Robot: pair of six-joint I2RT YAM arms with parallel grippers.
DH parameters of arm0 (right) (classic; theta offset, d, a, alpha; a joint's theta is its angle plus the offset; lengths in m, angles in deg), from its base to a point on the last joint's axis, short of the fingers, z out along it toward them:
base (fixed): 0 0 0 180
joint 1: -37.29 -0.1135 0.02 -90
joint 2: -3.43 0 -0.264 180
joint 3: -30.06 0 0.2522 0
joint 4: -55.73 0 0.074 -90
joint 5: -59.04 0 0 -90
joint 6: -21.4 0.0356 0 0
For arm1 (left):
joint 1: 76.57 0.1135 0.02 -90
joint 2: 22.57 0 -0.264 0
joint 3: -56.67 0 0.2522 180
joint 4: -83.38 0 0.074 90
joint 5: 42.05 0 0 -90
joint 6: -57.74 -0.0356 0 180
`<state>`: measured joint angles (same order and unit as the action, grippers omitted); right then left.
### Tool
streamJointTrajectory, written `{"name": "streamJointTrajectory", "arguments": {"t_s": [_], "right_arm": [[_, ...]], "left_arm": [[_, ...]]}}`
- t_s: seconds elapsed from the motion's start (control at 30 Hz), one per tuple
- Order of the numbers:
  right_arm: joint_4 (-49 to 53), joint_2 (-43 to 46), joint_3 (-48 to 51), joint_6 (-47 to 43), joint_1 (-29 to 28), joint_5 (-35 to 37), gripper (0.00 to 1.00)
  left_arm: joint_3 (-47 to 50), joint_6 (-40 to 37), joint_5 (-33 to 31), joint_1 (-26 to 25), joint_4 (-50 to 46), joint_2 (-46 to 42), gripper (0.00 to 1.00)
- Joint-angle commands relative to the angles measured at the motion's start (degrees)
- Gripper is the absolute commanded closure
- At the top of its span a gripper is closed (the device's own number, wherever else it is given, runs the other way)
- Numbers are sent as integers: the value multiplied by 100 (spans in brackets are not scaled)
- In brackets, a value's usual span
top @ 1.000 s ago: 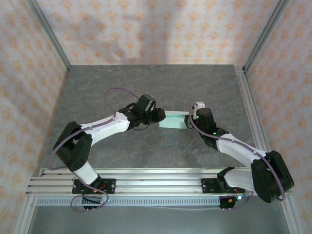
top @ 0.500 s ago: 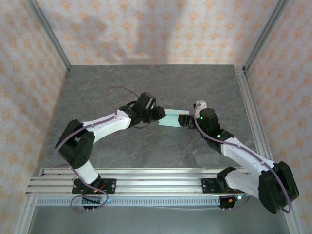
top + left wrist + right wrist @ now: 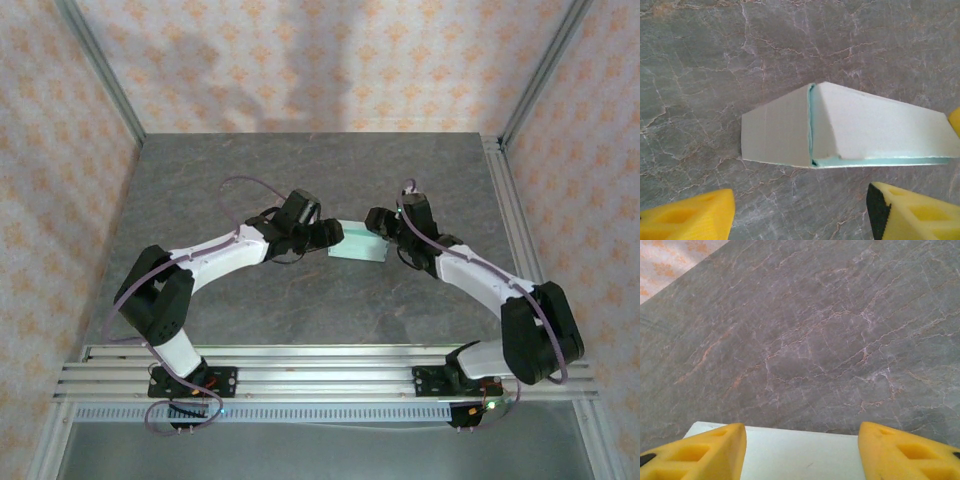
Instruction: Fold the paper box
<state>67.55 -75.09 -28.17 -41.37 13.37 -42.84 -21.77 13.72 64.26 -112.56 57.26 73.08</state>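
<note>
Right gripper [image 3: 378, 222] has swung farther and to the left, over the right end of the paper box [image 3: 358, 243]. Its fingers are spread, with the card's edge beneath them, unclamped. Left gripper [image 3: 801, 205] is also spread, the box just ahead of it. The box lies mid-table [image 3: 300, 170], its left flap unfolded.

Pale mint-green paper box [image 3: 358, 244], grey table [image 3: 300, 170] with pale marble-like veins, yellow fingers [image 3: 690, 217] on left claw [image 3: 800, 212] and right claw [image 3: 802, 450], white-and-black arms [image 3: 215, 255], pink walls [image 3: 300, 60] with orange floral pattern.
</note>
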Motion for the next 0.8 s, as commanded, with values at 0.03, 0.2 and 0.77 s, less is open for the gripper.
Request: {"name": "streamJointTrajectory", "arguments": {"t_s": [0.03,0.2,0.77], "right_arm": [[251,-266,272,280,54,-371,47],[176,-209,395,127,95,-346,51],[571,-631,-43,11,160,-1016,30]], "left_arm": [[-242,-109,-7,132,-125,-4,27],[-307,-149,39,212,-91,9,27],[282,37,-114,268,-12,-54,27]]}}
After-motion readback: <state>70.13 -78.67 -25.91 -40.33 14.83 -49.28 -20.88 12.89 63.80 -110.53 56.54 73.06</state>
